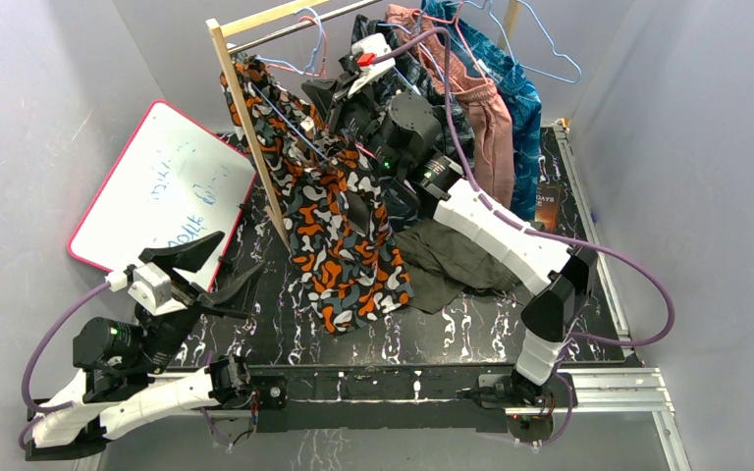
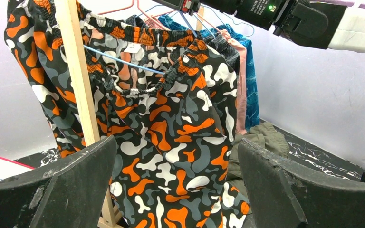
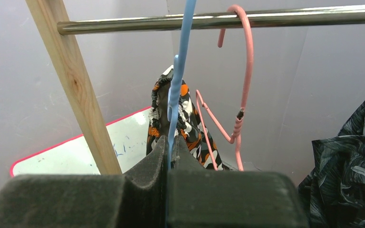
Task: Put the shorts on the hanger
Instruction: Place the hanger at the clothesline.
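Note:
The camouflage shorts (image 1: 339, 235) hang by their waistband on the light-blue hanger (image 1: 290, 123), beside the rack's wooden post. Their lower legs trail on the black table. My right gripper (image 1: 316, 90) is shut on the hanger's wire just below its hook. In the right wrist view the blue hanger (image 3: 180, 57) runs up from between the closed fingers (image 3: 168, 147), level with the rod, and the shorts (image 3: 185, 118) hang beyond. My left gripper (image 1: 239, 255) stands wide open and empty at the near left. In its own view the shorts (image 2: 171, 133) and hanger wire (image 2: 123, 61) lie ahead of the open gripper (image 2: 178, 147).
A pink-rimmed whiteboard (image 1: 162, 186) leans at the left. The wooden post (image 1: 250, 128) and metal rod (image 3: 266, 18) form the rack, with a pink hanger (image 3: 247, 71) hooked on it. Olive-green shorts (image 1: 452, 260) lie on the table. Other garments (image 1: 496, 98) hang at the right.

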`<state>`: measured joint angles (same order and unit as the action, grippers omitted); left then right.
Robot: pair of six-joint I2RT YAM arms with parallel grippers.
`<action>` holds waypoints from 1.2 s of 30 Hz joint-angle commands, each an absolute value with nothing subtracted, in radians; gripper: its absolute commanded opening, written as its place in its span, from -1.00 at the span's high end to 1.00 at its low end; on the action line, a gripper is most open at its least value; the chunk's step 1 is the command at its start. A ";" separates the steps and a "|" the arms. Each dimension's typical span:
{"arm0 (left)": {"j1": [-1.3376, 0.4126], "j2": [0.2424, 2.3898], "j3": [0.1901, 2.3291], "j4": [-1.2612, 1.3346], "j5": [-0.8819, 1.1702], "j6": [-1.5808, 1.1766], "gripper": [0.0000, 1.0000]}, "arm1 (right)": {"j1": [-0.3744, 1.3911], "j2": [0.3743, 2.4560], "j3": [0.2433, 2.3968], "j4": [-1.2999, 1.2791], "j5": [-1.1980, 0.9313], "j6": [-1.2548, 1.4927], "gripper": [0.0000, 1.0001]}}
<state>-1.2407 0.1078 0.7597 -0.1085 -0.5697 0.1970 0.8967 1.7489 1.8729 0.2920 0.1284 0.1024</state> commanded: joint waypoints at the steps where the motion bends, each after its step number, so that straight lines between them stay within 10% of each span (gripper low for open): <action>1: -1.246 0.098 0.759 -0.097 -0.583 0.189 -0.97 | 0.888 1.763 1.945 0.383 0.131 0.113 1.00; 36: -1.246 0.132 0.762 -0.097 -0.570 0.129 -0.97 | 0.877 1.834 2.052 0.134 0.126 0.115 1.00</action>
